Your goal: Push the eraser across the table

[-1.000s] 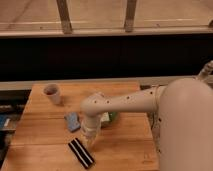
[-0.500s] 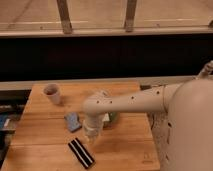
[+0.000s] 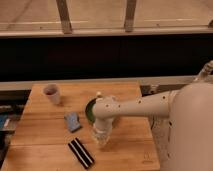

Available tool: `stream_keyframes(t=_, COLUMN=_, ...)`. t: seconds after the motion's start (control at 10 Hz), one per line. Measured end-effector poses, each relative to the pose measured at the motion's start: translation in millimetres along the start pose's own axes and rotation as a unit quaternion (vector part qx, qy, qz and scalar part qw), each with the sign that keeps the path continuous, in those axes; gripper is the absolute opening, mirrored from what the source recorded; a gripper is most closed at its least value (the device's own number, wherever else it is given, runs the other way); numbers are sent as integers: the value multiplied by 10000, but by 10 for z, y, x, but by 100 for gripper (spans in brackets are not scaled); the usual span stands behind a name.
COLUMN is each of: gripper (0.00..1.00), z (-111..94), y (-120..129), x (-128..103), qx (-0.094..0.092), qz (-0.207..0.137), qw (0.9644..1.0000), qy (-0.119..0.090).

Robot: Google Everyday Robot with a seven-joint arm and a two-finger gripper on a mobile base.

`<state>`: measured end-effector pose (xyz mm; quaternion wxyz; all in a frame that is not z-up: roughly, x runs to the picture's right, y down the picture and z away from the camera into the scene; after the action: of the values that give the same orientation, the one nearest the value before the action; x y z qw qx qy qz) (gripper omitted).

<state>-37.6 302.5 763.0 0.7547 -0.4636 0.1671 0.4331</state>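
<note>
Black eraser (image 3: 81,153) with two white stripes lies slantwise near the front edge of the bench (image 3: 35,137).
The claw (image 3: 101,138) hangs low just beside it, likely placed for a sideways shove; I cannot tell how wide it stands.

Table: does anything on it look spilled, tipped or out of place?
Nothing stands out. The eraser lies flat and diagonal near the front edge of the table, the cup stands upright, and the gripper hangs close beside the eraser.
</note>
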Motion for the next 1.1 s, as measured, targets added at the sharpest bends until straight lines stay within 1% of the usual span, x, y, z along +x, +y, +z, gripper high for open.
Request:
stream_keyframes(t=0.3, gripper=0, z=183, y=270, x=75, qx=75, qz=-73, qw=9995, qy=304)
stream_keyframes(t=0.4, gripper=0, z=248, y=355, x=84, qx=108, qz=-138, qw=9988, qy=448)
stream_keyframes(t=0.5, gripper=0, z=302, y=418, x=45, qx=71, qz=-166, qw=9985, qy=518)
stream_keyframes(t=1.0, gripper=0, z=263, y=415, x=71, qx=81, qz=-194, qw=9984, qy=528)
stream_keyframes(t=1.1, gripper=0, z=283, y=490, x=59, qx=83, qz=-299, qw=9979, qy=568)
